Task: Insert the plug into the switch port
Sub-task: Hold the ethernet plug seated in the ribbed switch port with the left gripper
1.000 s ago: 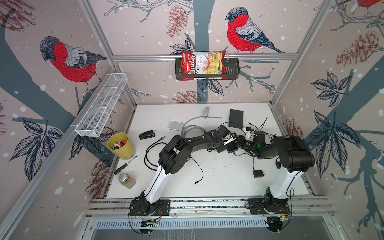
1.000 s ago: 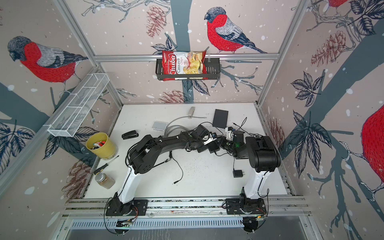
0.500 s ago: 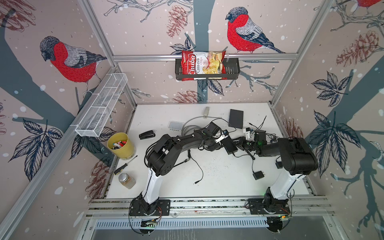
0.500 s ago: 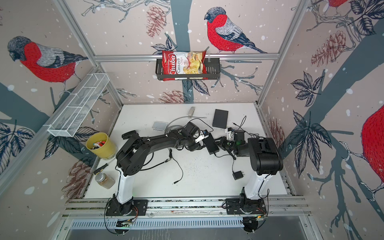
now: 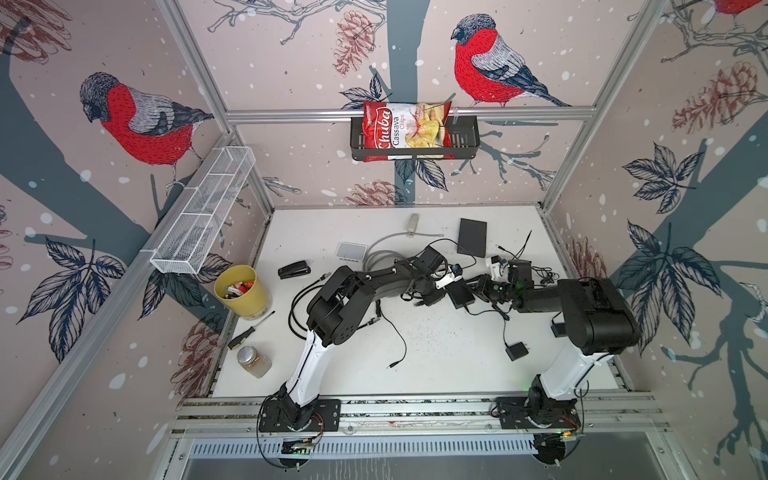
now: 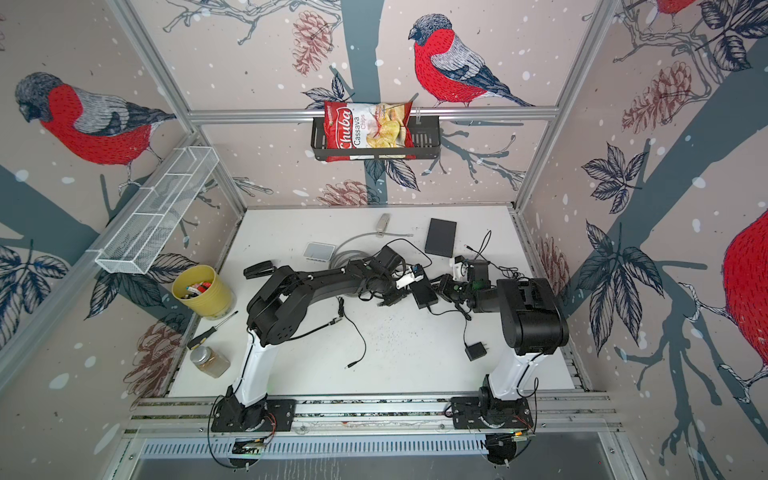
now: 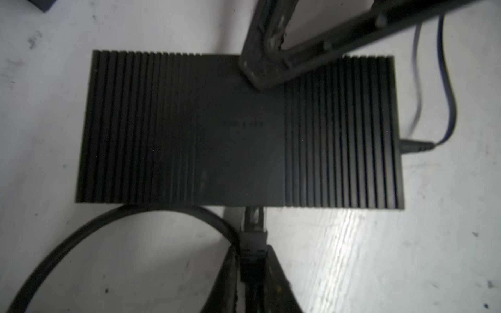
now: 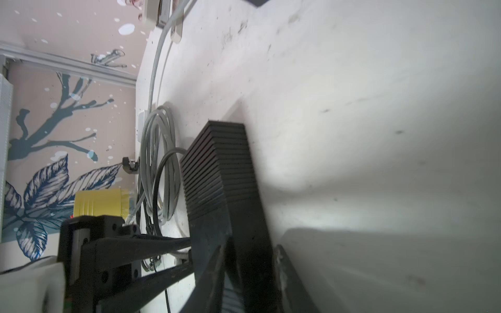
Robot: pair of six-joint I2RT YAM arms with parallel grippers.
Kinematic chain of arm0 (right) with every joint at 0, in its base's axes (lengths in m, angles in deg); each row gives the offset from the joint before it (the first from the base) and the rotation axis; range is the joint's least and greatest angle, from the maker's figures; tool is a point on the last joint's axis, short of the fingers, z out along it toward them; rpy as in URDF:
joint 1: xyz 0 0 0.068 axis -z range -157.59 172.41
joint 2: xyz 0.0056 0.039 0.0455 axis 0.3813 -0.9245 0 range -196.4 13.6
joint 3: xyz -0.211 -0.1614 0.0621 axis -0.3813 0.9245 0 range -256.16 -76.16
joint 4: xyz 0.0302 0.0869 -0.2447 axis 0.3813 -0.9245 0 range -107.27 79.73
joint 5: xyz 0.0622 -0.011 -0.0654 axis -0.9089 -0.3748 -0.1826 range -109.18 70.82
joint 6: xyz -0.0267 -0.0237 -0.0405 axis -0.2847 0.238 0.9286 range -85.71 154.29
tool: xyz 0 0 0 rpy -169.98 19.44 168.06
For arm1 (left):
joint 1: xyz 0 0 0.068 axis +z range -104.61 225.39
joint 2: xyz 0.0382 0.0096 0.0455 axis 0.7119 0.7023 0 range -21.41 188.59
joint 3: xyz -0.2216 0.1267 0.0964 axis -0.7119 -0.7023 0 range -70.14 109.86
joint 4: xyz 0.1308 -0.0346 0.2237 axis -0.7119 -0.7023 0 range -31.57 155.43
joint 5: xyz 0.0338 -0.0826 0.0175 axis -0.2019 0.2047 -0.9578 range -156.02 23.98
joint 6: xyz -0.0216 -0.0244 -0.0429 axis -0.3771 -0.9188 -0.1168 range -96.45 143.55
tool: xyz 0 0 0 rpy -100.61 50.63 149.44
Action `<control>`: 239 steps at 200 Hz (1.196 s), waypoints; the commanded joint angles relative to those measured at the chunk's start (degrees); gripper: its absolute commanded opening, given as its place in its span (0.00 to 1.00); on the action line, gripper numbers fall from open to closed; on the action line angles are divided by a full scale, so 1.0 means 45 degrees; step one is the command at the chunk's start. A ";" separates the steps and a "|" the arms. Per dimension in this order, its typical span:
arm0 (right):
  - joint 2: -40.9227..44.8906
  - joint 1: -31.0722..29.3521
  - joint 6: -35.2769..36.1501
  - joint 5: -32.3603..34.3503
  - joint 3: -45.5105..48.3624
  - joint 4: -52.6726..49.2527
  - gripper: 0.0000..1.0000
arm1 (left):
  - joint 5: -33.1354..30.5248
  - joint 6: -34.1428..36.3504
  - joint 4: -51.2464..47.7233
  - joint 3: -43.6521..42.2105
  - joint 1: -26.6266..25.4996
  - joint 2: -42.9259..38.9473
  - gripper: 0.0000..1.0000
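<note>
In both top views a black switch (image 5: 462, 294) lies right of centre on the white table (image 5: 457, 374). The left arm (image 5: 365, 286) reaches it from nine o'clock and the right arm (image 5: 540, 297) from three o'clock. In the left wrist view the left gripper (image 7: 252, 260) is clenched on the plug (image 7: 253, 238), whose tip meets the switch's long edge. In the right wrist view the right gripper (image 8: 253, 244) grasps the switch between its fingers.

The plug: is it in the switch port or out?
In, at least partly: the plug enters the switch edge; fully seated, cannot tell.
</note>
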 commanded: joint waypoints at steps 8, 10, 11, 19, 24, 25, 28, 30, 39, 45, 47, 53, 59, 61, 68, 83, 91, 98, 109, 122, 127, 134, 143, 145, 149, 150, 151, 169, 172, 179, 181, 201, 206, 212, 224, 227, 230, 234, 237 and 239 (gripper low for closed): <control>0.0040 -0.0675 0.0778 -0.0027 -0.0105 -0.1782 0.31 | 0.0418 0.0024 -0.0235 0.0220 0.0012 0.0352 0.08; 0.0050 -0.0728 0.0801 -0.0039 -0.0107 -0.1826 0.31 | 0.0426 0.0034 -0.0238 0.0242 0.0022 0.0371 0.08; 0.0045 -0.0750 0.0818 -0.0028 -0.0117 -0.1850 0.31 | 0.0427 0.0036 -0.0232 0.0258 0.0017 0.0377 0.08; 0.0058 -0.0906 0.0919 -0.0047 -0.0137 -0.1964 0.31 | 0.0480 0.0059 -0.0245 0.0393 0.0012 0.0435 0.06; 0.0049 -0.0964 0.0978 -0.0101 -0.0129 -0.2022 0.31 | 0.0531 0.0102 -0.0245 0.0456 0.0013 0.0475 0.04; 0.0044 -0.0995 0.0994 -0.0118 -0.0128 -0.2026 0.31 | 0.0548 0.0109 -0.0245 0.0473 0.0013 0.0468 0.04; 0.0040 -0.1031 0.1040 -0.0142 -0.0128 -0.2074 0.31 | 0.0578 0.0132 -0.0250 0.0512 0.0017 0.0491 0.03; 0.0040 -0.1056 0.1081 -0.0151 -0.0128 -0.2095 0.31 | 0.0607 0.0144 -0.0247 0.0549 0.0013 0.0498 0.02; 0.0041 -0.1131 0.1257 -0.0139 -0.0128 -0.2232 0.31 | 0.0726 0.0248 -0.0275 0.0687 0.0012 0.0544 0.00; 0.0017 -0.1139 0.1370 -0.0134 -0.0128 -0.2334 0.31 | 0.0822 0.0342 -0.0338 0.0812 0.0012 0.0576 0.00; 0.0029 -0.1142 0.1418 -0.0134 -0.0128 -0.2365 0.31 | 0.0859 0.0362 -0.0361 0.0859 0.0022 0.0583 0.00; 0.0024 -0.1138 0.1487 -0.0173 -0.0113 -0.2413 0.31 | 0.0975 0.0472 -0.0446 0.0995 0.0013 0.0634 0.00; 0.0040 -0.1143 0.1517 -0.0243 -0.0108 -0.2407 0.31 | 0.1097 0.0568 -0.0517 0.1124 0.0012 0.0669 0.00; 0.0040 -0.1148 0.1518 -0.0289 -0.0108 -0.2388 0.31 | 0.1147 0.0580 -0.0513 0.1171 0.0012 0.0689 0.00; 0.0059 -0.1179 0.1496 -0.0427 -0.0101 -0.2361 0.31 | 0.1321 0.0658 -0.0519 0.1290 0.0012 0.0722 0.00; 0.0130 -0.1364 0.1445 -0.0706 -0.0142 -0.2289 0.30 | 0.1653 0.0786 -0.0512 0.1617 -0.0005 0.0871 0.00; 0.0206 -0.1511 0.1402 -0.0773 -0.0173 -0.2308 0.30 | 0.1859 0.0873 -0.0570 0.1831 0.0002 0.0976 0.00; 0.0244 -0.1628 0.1348 -0.0845 -0.0203 -0.2290 0.30 | 0.2032 0.0920 -0.0609 0.2037 -0.0007 0.1062 0.00; 0.0255 -0.1799 0.1192 -0.1052 -0.0172 -0.2176 0.30 | 0.2235 0.0984 -0.0658 0.2306 -0.0025 0.1206 0.00; 0.0243 -0.1927 0.0974 -0.1224 -0.0063 -0.1977 0.30 | 0.2413 0.1021 -0.0631 0.2561 -0.0027 0.1334 0.00; 0.0233 -0.1978 0.0876 -0.1291 0.0002 -0.1865 0.30 | 0.2493 0.1025 -0.0613 0.2641 -0.0040 0.1376 0.00; 0.0235 -0.2053 0.0739 -0.1403 0.0107 -0.1696 0.30 | 0.2599 0.1031 -0.0573 0.2756 -0.0035 0.1456 0.00; 0.0253 -0.2126 0.0469 -0.1616 0.0278 -0.1363 0.30 | 0.2762 0.1065 -0.0549 0.2912 -0.0042 0.1567 0.00; 0.0240 -0.2136 0.0426 -0.1672 0.0320 -0.1272 0.30 | 0.2809 0.1085 -0.0556 0.2951 -0.0045 0.1602 0.00; 0.0263 -0.2156 0.0305 -0.1765 0.0401 -0.1083 0.30 | 0.2838 0.1073 -0.0549 0.3029 -0.0056 0.1663 0.00; 0.0269 -0.2157 0.0267 -0.1780 0.0430 -0.1019 0.30 | 0.2844 0.1073 -0.0544 0.3049 -0.0061 0.1677 0.00; 0.0271 -0.2167 0.0238 -0.1807 0.0454 -0.0978 0.30 | 0.2857 0.1073 -0.0531 0.3068 -0.0064 0.1685 0.00; 0.0390 -0.2146 -0.0030 -0.1934 0.0682 -0.0575 0.30 | 0.2908 0.1101 -0.0563 0.3380 -0.0158 0.1923 0.00; 0.0399 -0.2137 -0.0028 -0.1932 0.0691 -0.0598 0.30 | 0.2894 0.1096 -0.0549 0.3395 -0.0178 0.1943 0.00; 0.0437 -0.2057 -0.0049 -0.1922 0.0711 -0.0618 0.30 | 0.2880 0.1107 -0.0529 0.3419 -0.0220 0.1989 0.00; 0.0457 -0.2021 -0.0045 -0.1914 0.0712 -0.0622 0.30 | 0.2848 0.1106 -0.0492 0.3419 -0.0222 0.1996 0.00; 0.0673 -0.1306 -0.0035 -0.1644 0.0790 -0.0994 0.30 | 0.2631 0.1016 -0.0467 0.3276 -0.0222 0.1889 0.00; 0.0747 -0.1034 0.0017 -0.1425 0.0776 -0.1249 0.31 | 0.2475 0.1034 -0.0567 0.3204 -0.0221 0.1821 0.00; 0.0895 -0.0690 0.0181 -0.1014 0.0692 -0.1686 0.31 | 0.2319 0.1045 -0.0663 0.3064 -0.0222 0.1721 0.00; 0.1181 -0.0062 0.0576 0.0108 0.0330 -0.2855 0.32 | 0.2150 0.1061 -0.0728 0.2619 -0.0237 0.1426 0.00; 0.1262 0.0086 0.0653 0.0343 0.0249 -0.3105 0.33 | 0.2148 0.1054 -0.0701 0.2502 -0.0236 0.1351 0.00; 0.1359 0.0207 0.0726 0.0567 0.0149 -0.3322 0.33 | 0.2147 0.1053 -0.0686 0.2399 -0.0256 0.1283 0.00; 0.1471 0.0368 0.0772 0.0813 0.0040 -0.3550 0.34 | 0.2153 0.1048 -0.0670 0.2274 -0.0273 0.1232 0.00; 0.1566 0.0474 0.0800 0.0948 -0.0029 -0.3697 0.35 | 0.2165 0.1035 -0.0682 0.2224 -0.0295 0.1212 0.00; 0.1618 0.0551 0.0826 0.1010 -0.0083 -0.3780 0.36 | 0.2176 0.1024 -0.0687 0.2198 -0.0314 0.1201 0.00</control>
